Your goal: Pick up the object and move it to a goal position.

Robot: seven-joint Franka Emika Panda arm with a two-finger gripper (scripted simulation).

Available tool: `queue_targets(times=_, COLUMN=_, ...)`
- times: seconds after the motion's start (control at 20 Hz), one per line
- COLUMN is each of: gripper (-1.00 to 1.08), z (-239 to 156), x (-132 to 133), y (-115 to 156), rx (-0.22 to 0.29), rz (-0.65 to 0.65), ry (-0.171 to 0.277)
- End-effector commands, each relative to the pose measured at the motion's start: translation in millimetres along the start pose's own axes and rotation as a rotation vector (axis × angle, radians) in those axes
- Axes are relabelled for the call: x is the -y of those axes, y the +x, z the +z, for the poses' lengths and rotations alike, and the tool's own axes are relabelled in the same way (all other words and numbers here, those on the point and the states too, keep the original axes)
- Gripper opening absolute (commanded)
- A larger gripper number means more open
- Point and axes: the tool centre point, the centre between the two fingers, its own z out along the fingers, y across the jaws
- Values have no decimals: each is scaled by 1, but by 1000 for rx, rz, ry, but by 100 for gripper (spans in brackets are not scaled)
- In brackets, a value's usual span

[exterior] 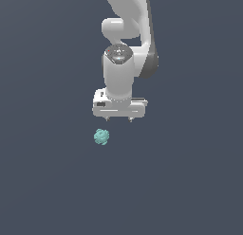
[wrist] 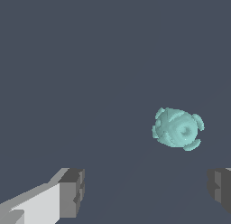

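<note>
The object [exterior: 101, 136] is a small pale teal, bumpy, roughly round lump on the dark grey floor. My white gripper [exterior: 119, 119] hangs above it and a little to the exterior view's right, apart from it. The jaws stand wide apart and hold nothing. In the wrist view the object [wrist: 177, 128] lies beyond the gap between the fingers [wrist: 72, 193], closer to the other finger, with nothing between the pads. The gripper [wrist: 146, 191] does not touch the object.
The white arm [exterior: 128, 35] rises behind the gripper to the top of the exterior view. The dark grey floor [exterior: 47, 182] stretches flat on all sides with no other objects or edges in view.
</note>
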Motion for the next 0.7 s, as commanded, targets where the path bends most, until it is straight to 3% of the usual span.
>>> queue_targets(times=0.0, gripper=100, z=0, x=0, y=0, rx=0, rz=0, ry=0)
queue_targets(times=0.65, gripper=100, z=-19, x=2, y=10, rx=-36, rz=-1, ry=-13)
